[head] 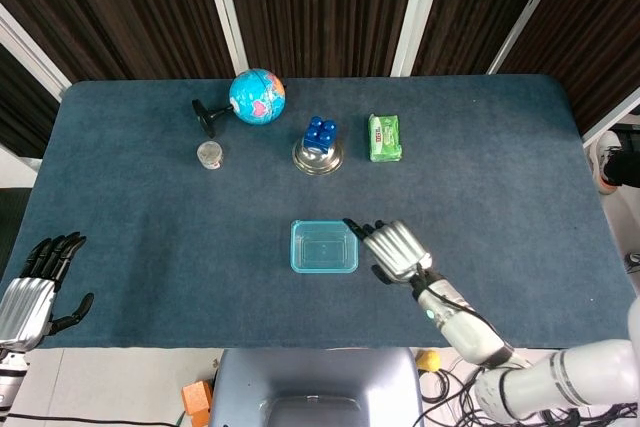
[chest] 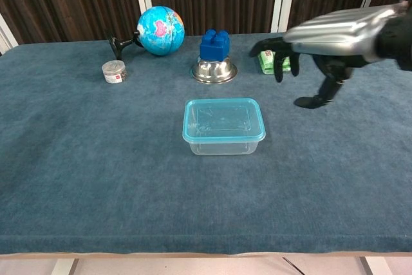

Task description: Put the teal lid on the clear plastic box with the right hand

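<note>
One clear plastic box (chest: 223,145) sits near the middle of the table (head: 120,207), toward the front edge, and one teal lid (chest: 223,120) lies on top of it. The right hand (head: 396,249) floats just beside the box with fingers spread, holding nothing. The left hand (head: 35,287) waits past the front left corner, fingers apart, with nothing in it. Near the back edge are one globe (head: 257,96), one small jar (head: 209,154), one metal bowl (head: 318,157) with one blue block (head: 320,132) on top of it, and one green packet (head: 385,137).

Loads of bare blue table (head: 150,237) all around the clear plastic box (head: 323,247) with its teal lid (chest: 223,121) on, so left, near and right sides are easy approaches. The right hand (head: 396,250) hangs just beside its right edge, fingers spread. Further back sit a globe (head: 256,96), small jar (head: 209,154), steel bowl (head: 317,158) carrying blue blocks (head: 320,132), and a green packet (head: 385,137), all well apart from the box.
</note>
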You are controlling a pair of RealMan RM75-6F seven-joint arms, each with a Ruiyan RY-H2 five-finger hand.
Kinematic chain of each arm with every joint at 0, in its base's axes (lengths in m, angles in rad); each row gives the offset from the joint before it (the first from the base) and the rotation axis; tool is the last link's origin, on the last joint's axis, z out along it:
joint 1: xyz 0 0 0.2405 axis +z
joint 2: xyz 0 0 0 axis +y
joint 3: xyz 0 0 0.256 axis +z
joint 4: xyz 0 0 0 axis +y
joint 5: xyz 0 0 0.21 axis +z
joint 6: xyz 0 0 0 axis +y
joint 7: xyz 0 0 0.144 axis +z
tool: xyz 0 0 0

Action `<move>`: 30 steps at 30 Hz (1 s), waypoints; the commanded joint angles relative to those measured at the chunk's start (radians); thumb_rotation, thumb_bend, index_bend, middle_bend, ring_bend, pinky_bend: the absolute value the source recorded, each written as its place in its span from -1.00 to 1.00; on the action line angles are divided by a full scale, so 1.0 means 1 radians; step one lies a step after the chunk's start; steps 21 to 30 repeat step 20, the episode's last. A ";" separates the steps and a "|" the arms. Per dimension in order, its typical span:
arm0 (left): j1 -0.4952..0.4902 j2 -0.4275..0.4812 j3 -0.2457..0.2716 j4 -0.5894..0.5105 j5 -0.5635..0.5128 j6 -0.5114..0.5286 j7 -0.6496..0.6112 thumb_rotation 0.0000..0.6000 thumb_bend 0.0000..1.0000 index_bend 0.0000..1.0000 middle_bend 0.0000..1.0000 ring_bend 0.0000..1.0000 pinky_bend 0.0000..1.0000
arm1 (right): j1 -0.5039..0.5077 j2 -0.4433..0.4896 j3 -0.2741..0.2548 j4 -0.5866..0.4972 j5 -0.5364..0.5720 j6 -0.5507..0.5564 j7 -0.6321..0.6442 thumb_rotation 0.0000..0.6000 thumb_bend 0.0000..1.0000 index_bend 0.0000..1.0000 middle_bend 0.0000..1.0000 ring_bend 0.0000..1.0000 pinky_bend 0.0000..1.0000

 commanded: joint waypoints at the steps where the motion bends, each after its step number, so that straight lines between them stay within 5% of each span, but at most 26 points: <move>1: 0.003 -0.001 0.004 -0.002 0.007 0.004 0.008 1.00 -0.28 -1.00 -0.90 -0.92 -0.90 | -0.338 0.112 -0.227 0.065 -0.365 0.250 0.225 1.00 -0.50 -1.00 -0.99 -0.95 -0.36; 4: 0.006 -0.003 0.008 -0.007 0.016 0.010 0.021 1.00 -0.28 -1.00 -0.90 -0.92 -0.90 | -0.504 0.078 -0.257 0.219 -0.468 0.372 0.390 1.00 -0.50 -1.00 -1.00 -1.00 -0.48; 8: 0.015 -0.007 0.011 -0.015 0.026 0.028 0.049 1.00 -0.28 -1.00 -0.90 -0.93 -0.93 | -0.649 0.018 -0.233 0.376 -0.492 0.462 0.478 1.00 -0.50 -1.00 -1.00 -1.00 -0.59; 12: 0.021 -0.008 0.020 -0.021 0.043 0.037 0.066 1.00 -0.28 -1.00 -0.90 -0.94 -0.94 | -0.692 0.009 -0.199 0.410 -0.586 0.515 0.480 1.00 -0.50 -1.00 -1.00 -1.00 -0.76; 20: 0.021 -0.006 0.032 -0.029 0.062 0.034 0.081 1.00 -0.28 -1.00 -0.90 -0.94 -0.94 | -0.721 0.033 -0.142 0.409 -0.602 0.430 0.499 1.00 -0.50 -1.00 -1.00 -1.00 -0.85; 30: 0.021 -0.006 0.032 -0.029 0.062 0.034 0.081 1.00 -0.28 -1.00 -0.90 -0.94 -0.94 | -0.721 0.033 -0.142 0.409 -0.602 0.430 0.499 1.00 -0.50 -1.00 -1.00 -1.00 -0.85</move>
